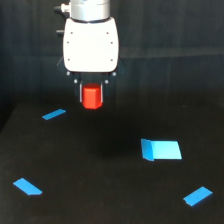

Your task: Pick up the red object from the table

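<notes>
A wide matte black tabletop (100, 200) fills the lower part of the exterior view, under a dark, featureless backdrop. Nearest the camera, a flat blue piece (27, 186) lies toward the view's left and another flat blue piece (197, 196) lies toward the view's right, well apart from each other. Farther back, right of center, sits a larger blue block (160, 149), a lighter top face and a darker side face showing. Farther still, on the left, a thin blue strip (53, 114) lies at a slant. Beyond and above these, the arm's white housing (91, 44) hangs down, and below it the hand (92, 96) is clenched on the red object (92, 97), one dark finger on each side of it. The red object appears to be lifted off the tabletop, though the dim view makes the gap hard to judge.
</notes>
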Controlling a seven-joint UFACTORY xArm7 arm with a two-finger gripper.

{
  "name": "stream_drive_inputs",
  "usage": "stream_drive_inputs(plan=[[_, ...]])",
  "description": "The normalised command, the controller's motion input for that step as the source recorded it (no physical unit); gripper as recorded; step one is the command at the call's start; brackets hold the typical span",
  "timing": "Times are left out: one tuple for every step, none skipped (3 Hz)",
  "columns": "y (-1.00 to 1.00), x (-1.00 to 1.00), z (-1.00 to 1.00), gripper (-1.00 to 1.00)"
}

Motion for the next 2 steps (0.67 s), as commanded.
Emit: stream_drive_inputs(plan=[[-0.14, 0.10, 0.10, -1.00], [-0.08, 0.11, 0.07, -0.98]])
